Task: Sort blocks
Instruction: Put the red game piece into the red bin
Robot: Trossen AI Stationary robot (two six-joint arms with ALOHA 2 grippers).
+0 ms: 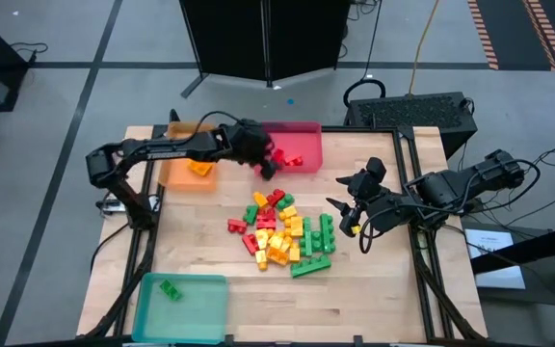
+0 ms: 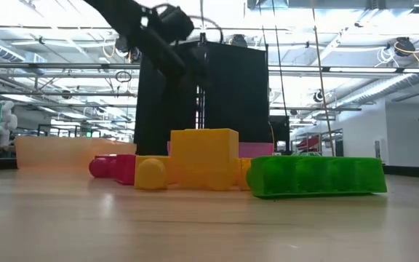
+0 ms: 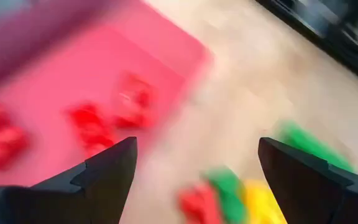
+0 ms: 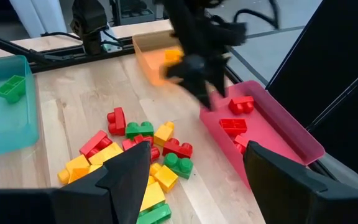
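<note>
Evidently a drop-off step is in hand. The left gripper (image 1: pixel 266 166) is hanging at the near rim of the red tray (image 1: pixel 306 130), its jaws spread and pinching nothing, as the left wrist view shows; several red blocks (image 4: pixel 234 116) are lying inside that tray. The right gripper (image 1: pixel 347 216) is waiting just beside the pile, on its right-hand side, jaws likewise spread and empty.

Most blocks are sitting in a mixed pile (image 1: pixel 279 234) of red, yellow and green at the middle of the surface (image 1: pixel 374 299). A yellow block (image 1: pixel 200 169) is resting in the orange tray (image 1: pixel 173 173), and a green block (image 1: pixel 170 288) in the teal tray (image 1: pixel 186 313) at the near left corner.

By judgement, the next move is calling for one arm to single out a block at the pile's fringe, where the jaws can straddle it without nudging neighbours; a long green block (image 1: pixel 308 267) at the near right edge looks free.

Open room is lying to the right of the pile and along the near edge. The red and orange trays are sitting side by side at the far edge, so carrying paths there are crossing low tray walls.
</note>
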